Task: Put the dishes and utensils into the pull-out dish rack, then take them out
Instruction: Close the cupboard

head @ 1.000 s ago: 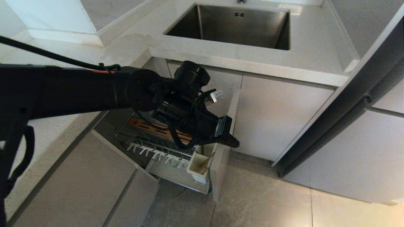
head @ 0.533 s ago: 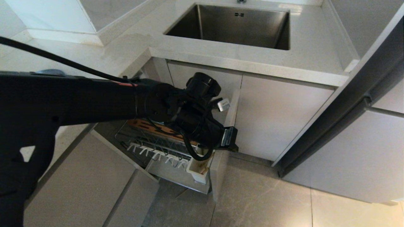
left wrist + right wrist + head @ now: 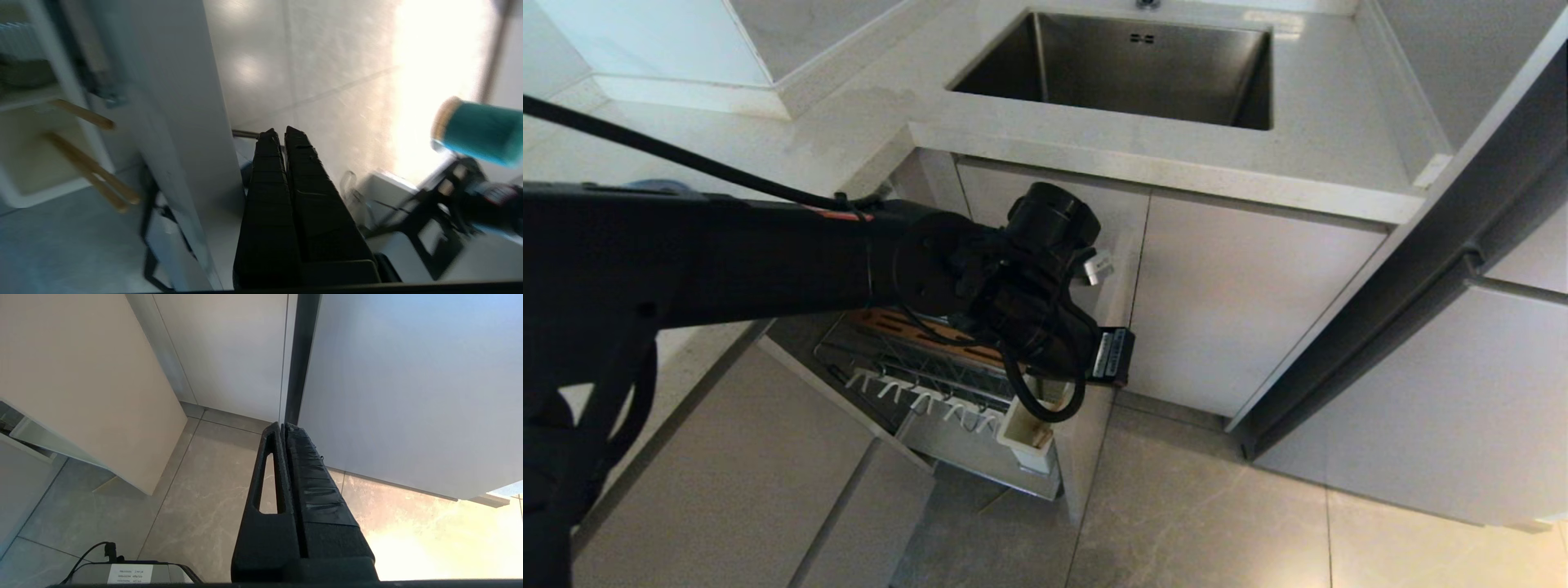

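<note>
The left gripper (image 3: 278,132) hangs with its fingers pressed together and empty, just outside the beige front panel (image 3: 179,122) of the pull-out dish rack (image 3: 915,371). The chopsticks (image 3: 92,171) stand slanted in the white utensil cup (image 3: 1029,431) on the panel's far side, handles leaning toward it. The right gripper (image 3: 282,426), fingers closed, is parked over the floor, farther off.
</note>
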You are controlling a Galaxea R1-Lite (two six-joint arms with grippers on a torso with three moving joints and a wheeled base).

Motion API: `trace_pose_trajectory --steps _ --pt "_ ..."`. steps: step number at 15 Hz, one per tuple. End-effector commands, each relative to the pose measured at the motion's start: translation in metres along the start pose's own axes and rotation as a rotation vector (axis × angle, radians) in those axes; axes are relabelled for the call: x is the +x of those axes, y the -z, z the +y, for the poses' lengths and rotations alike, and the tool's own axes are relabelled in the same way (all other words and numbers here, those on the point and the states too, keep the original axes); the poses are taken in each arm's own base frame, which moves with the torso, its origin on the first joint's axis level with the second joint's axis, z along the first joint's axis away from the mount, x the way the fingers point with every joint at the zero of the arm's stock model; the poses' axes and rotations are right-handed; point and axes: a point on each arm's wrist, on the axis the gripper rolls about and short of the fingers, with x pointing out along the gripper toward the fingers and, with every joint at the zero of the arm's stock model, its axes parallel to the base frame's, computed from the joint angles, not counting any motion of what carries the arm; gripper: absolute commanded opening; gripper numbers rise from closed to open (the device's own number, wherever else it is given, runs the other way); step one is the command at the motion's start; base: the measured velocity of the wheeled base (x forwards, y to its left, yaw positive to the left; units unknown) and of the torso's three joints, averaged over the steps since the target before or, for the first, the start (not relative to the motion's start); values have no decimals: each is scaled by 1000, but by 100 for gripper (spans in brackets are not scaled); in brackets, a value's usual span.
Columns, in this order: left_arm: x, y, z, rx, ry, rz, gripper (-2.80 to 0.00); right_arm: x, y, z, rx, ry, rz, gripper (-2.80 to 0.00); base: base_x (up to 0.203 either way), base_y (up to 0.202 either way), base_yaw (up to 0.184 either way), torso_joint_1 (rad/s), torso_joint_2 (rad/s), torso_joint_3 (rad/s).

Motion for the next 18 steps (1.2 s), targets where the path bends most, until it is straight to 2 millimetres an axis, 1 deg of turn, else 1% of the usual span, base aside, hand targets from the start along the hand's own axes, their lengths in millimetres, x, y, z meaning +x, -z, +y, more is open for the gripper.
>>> trace_pose_trajectory --steps 1,4,13,18 --pt "-7 -2 -1 2 -23 -21 -280 1 2 0 0 0 8 -280 0 0 0 0 0 0" --pt "-10 -3 1 26 -114 -50 -280 1 3 0 0 0 9 -280 0 0 0 0 0 0" --pt "-10 -6 9 59 -351 -108 -280 1 3 0 0 0 9 -280 0 0 0 0 0 0" --pt "-11 -11 24 72 -551 -175 -280 1 2 0 0 0 7 -280 0 0 0 0 0 0"
